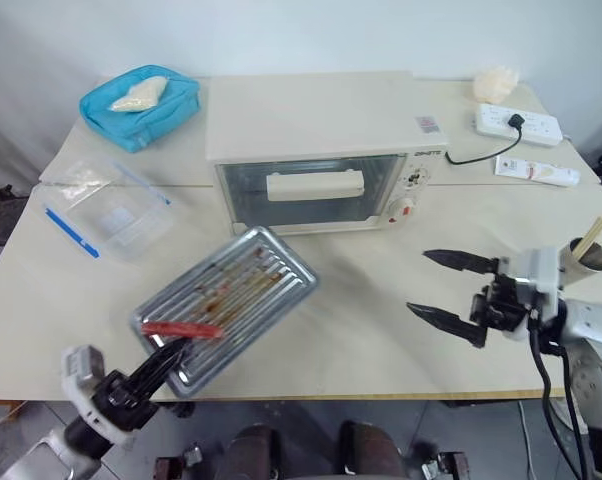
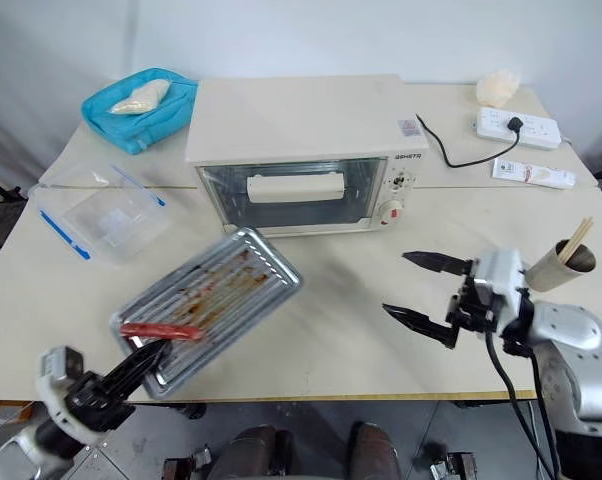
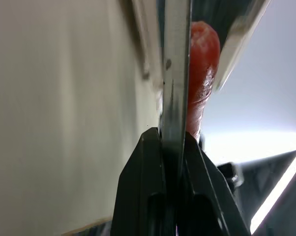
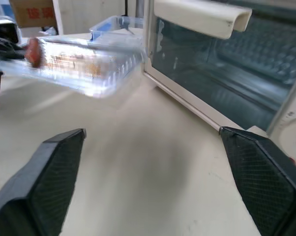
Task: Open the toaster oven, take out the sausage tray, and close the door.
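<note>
— Why is the sausage tray in the air like that, held over the table?

— The left gripper has it pinched by the near rim, fingers clamped flat on both sides of the metal edge; it grips only one end, so the far end juts toward the toaster oven. I think the rim is the only part thin enough for such fingers.

— And the sausage?

— It lies at the near end of the tray, just beside the gripper.

— The door looks shut already, no?

— Yes, the glass front stands upright in its frame, handle facing us; so I judge the task is nearly finished — only the tray must be put down.

— And the right gripper?

— Its jaws stand wide apart and hold nothing; it hangs in front of the oven's right side, above the table, well apart from the door.
</note>
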Motion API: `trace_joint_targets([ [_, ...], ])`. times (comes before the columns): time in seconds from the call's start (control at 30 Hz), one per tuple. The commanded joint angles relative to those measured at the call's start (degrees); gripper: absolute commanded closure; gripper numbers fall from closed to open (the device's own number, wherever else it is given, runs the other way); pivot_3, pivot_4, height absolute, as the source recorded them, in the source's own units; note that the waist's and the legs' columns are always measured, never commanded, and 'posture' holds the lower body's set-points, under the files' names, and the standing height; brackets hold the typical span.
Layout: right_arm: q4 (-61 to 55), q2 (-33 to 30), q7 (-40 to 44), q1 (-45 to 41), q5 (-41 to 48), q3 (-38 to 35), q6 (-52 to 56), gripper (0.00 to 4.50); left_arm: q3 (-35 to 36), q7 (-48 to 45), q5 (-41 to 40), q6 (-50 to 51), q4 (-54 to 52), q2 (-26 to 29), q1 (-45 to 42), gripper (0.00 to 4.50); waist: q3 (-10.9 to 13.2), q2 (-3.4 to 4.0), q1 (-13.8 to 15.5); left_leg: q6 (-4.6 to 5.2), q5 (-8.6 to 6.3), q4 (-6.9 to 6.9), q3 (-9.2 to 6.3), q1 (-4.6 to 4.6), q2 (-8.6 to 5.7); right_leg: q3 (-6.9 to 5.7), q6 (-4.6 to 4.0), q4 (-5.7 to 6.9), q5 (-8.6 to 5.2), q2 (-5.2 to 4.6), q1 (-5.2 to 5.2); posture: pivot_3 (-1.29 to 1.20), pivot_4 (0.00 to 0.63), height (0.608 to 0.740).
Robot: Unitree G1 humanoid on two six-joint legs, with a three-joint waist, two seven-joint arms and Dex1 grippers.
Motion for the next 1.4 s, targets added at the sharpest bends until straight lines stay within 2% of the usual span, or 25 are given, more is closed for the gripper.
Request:
trace_joint_targets([
  [0.03, -4.42, -1.87, 0.25, 4.40, 1.79, -3.26, 0.19, 0.03, -2.85, -0.24, -1.01, 2.74, 3.37, 1.81, -5.06, 4.50, -0.01, 0.10, -0.22, 0.00, 0.01, 0.00, 0.03, 0.02, -0.01, 0.04, 0.02, 0.02, 0.01, -0.01, -0.01, 0.00, 0.150, 0.740],
  [0.2, -9.90, -2.13, -1.83, 14.51, 4.05, -8.46, 2.45, 0.03, -11.95, 1.01, -1.01, 7.05, 13.15, 6.52, -22.32, 4.50, -0.02, 0.21, 1.36, -0.28, 0.14, -0.03, -0.18, -0.02, 0.09, 0.04, 0.03, 0.12, 0.01, 0.00, -0.15, 0.00, 0.150, 0.740],
  [0.33, -13.12, -0.54, -4.84, 19.76, 3.39, -10.48, 1.79, 0.03, -22.03, -2.60, 11.91, 12.14, 24.34, 3.81, -41.10, 4.50, -0.02, 0.21, 1.93, -0.28, 0.35, -0.08, -0.23, 0.00, -0.09, -0.06, 0.04, 0.31, 0.01, 0.10, -0.20, 0.00, 0.150, 0.740],
  [0.53, -17.37, -0.04, -7.99, 22.98, 4.01, -10.05, 2.41, 0.03, -26.29, -9.42, 25.89, 14.78, 32.33, -1.38, -51.84, 4.50, -0.06, 0.20, 1.46, -0.21, 0.45, -0.18, 0.23, 0.04, -0.12, -0.14, 0.60, 0.48, 0.31, 0.16, -0.32, 0.00, 0.150, 0.740],
  [0.7, -18.26, -0.11, -8.97, 23.91, 4.27, -9.98, 2.40, 0.03, -26.57, -11.61, 33.31, 17.50, 32.85, -4.14, -55.33, 4.50, -0.06, 0.20, 2.24, -0.21, 0.62, -0.14, 0.16, 0.02, -0.15, -0.11, 0.86, 0.34, 0.36, 0.12, -0.22, 0.00, 0.150, 0.740],
  [0.83, -18.56, -0.20, -9.73, 23.66, 4.09, -9.12, 2.59, 0.00, -23.09, -10.50, 36.77, 16.92, 31.93, -6.10, -55.68, 3.27, -0.05, 0.19, 2.77, -0.20, 0.61, -0.15, 0.16, 0.00, -0.18, -0.08, 0.92, 0.26, 0.39, 0.05, -0.21, 0.00, 0.150, 0.740],
  [1.03, -18.17, -0.76, -10.20, 22.17, 3.90, -7.89, 3.01, 0.00, -18.44, -9.63, 38.58, 18.60, 26.80, -5.76, -52.58, 1.60, -0.04, 0.18, 2.58, -0.22, 0.60, -0.23, 0.14, -0.06, -0.15, -0.14, 0.94, 0.15, 0.40, 0.07, -0.25, 0.00, 0.150, 0.740],
  [1.07, -17.91, -0.91, -10.08, 21.86, 3.83, -7.70, 3.07, 0.00, -17.42, -9.93, 38.42, 18.89, 24.79, -5.02, -51.26, 1.27, -0.04, 0.17, 2.38, -0.22, 0.60, -0.23, 0.14, -0.05, -0.15, -0.13, 0.94, 0.15, 0.40, 0.07, -0.24, 0.00, 0.150, 0.740],
  [1.17, -16.30, -1.88, -9.01, 20.04, 3.83, -7.06, 3.24, 0.00, -13.73, -15.71, 41.41, 15.27, 12.97, 2.32, -43.80, 0.45, 0.00, 0.11, 1.00, -0.24, 0.59, -0.27, 0.17, -0.04, -0.07, -0.11, 0.94, 0.13, 0.40, 0.11, -0.27, 0.00, 0.150, 0.740],
  [1.2, -15.74, -2.14, -8.67, 19.48, 3.92, -7.01, 3.26, 0.00, -13.41, -18.53, 44.55, 11.51, 9.66, 4.94, -41.10, 0.12, -0.01, 0.10, 0.69, -0.30, 0.58, -0.35, 0.23, -0.01, 0.00, -0.07, 0.93, 0.08, 0.40, 0.13, -0.28, 0.00, 0.150, 0.740],
  [1.3, -13.74, -3.01, -7.41, 17.89, 4.26, -6.80, 3.13, 0.00, -11.74, -35.15, 54.92, -5.39, 3.35, 11.91, -30.61, 0.05, -0.02, 0.14, 0.04, -0.41, 0.69, -0.75, 0.34, 0.10, -0.02, -0.07, 0.84, 0.01, 0.35, 0.13, -0.41, 0.00, 0.150, 0.740],
  [1.33, -13.29, -3.25, -6.86, 17.45, 4.37, -6.62, 3.15, 0.00, -9.95, -39.34, 56.44, -10.43, 2.90, 11.76, -28.23, 0.05, -0.03, 0.16, 0.11, -0.42, 0.73, -0.86, 0.36, 0.10, -0.04, -0.06, 0.83, -0.02, 0.34, 0.13, -0.41, 0.00, 0.150, 0.740],
  [1.4, -12.07, -4.19, -5.04, 16.16, 4.82, -6.08, 3.28, 0.00, -4.88, -43.46, 63.89, -27.90, 3.78, 8.36, -24.29, 0.05, -0.02, 0.20, 0.49, -0.43, 0.74, -0.93, 0.45, -0.01, -0.06, -0.03, 0.80, -0.02, 0.33, 0.09, -0.63, 0.00, 0.150, 0.740],
])
